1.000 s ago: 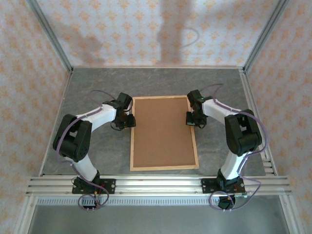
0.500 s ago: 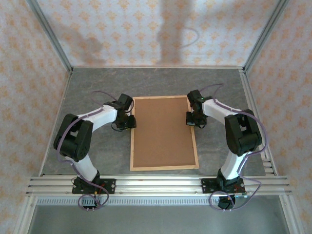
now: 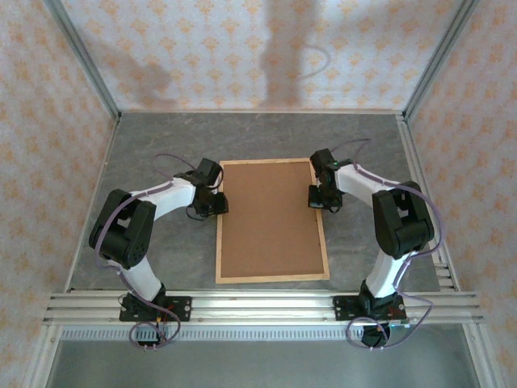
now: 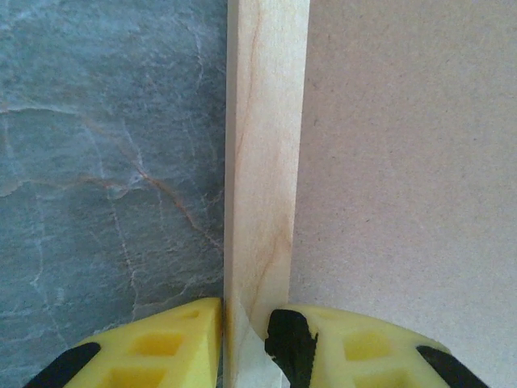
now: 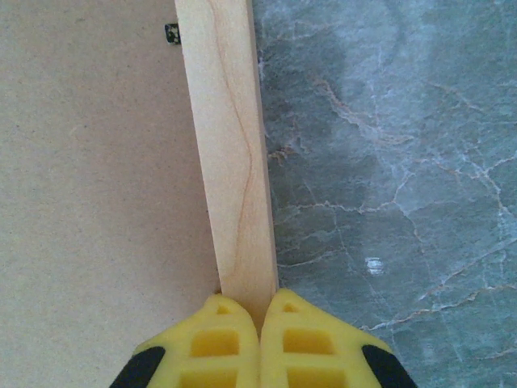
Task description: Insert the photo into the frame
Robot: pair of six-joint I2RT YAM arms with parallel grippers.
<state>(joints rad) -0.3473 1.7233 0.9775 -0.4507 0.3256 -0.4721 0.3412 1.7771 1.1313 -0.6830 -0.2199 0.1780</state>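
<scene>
Frame (image 3: 272,279) lies flat mid-table, long sides running near to far, back face up. The brown backing board (image 3: 271,218) fills its opening, edge to edge with the pale wood rails. Whether the photo sits beneath that board I cannot tell; the board hides whatever is under it.

Left rail (image 4: 262,162): my left gripper (image 4: 246,319) straddles it towards the far end, one finger on the table side, the other on the board (image 4: 404,162) side, jaws closed on the wood.

Right rail (image 5: 230,162): my right gripper (image 5: 258,311) is over it, fingertips closed against each other on top of the strip. Nothing is held. Whether the tips touch the wood I cannot tell. A small dark tab (image 5: 172,32) sits on the board against this rail, farther off.

Grey stone-patterned table (image 3: 161,162) on both outer sides.

Judgement: late stage, with the back closed up and the frame being steadied or readied for turning over.

Next move, as I read it: the left jaws open and let go of their rail. Any lift should be level and together, or the board may slip out.
</scene>
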